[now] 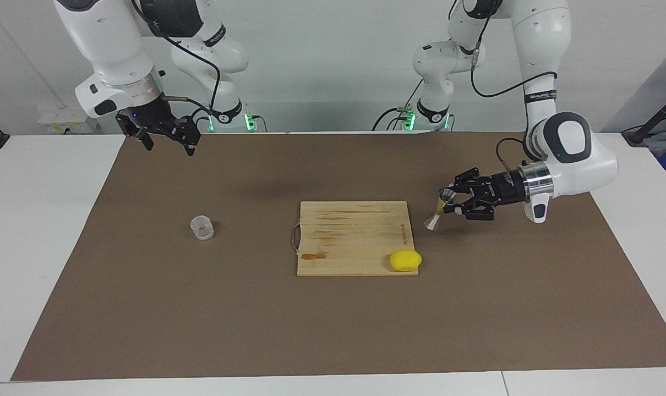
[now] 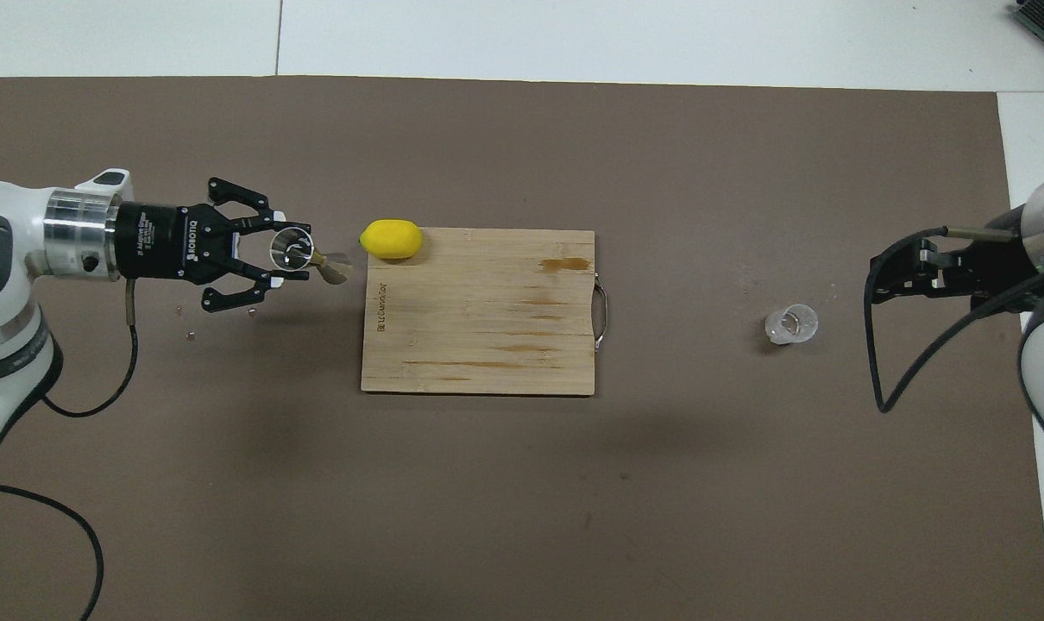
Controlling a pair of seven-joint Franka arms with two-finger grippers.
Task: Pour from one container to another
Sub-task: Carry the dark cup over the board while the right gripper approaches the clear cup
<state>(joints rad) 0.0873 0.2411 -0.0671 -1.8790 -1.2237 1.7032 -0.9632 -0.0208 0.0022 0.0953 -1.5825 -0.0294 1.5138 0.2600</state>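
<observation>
Left gripper (image 1: pixel 447 200) is clamped on the steel jigger (image 1: pixel 436 212), holding it tilted in the air over the brown mat (image 1: pixel 333 330), just beside the cutting board (image 1: pixel 355 236). Right gripper (image 1: pixel 165 138) hangs over the mat's edge by its own base, looks open, holds nothing. Clear cup (image 1: pixel 202 227) stands untouched on the mat toward the right arm's end. Judgement: jigger picked up, pour not started; cup contents too faint to read.

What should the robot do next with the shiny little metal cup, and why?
Probably carry the jigger on across the cutting board toward the clear cup. The left pincer holds it in the air beside the board, far from the cup, which stands on the mat near the right arm's end. The right pincer waits up high.
</observation>
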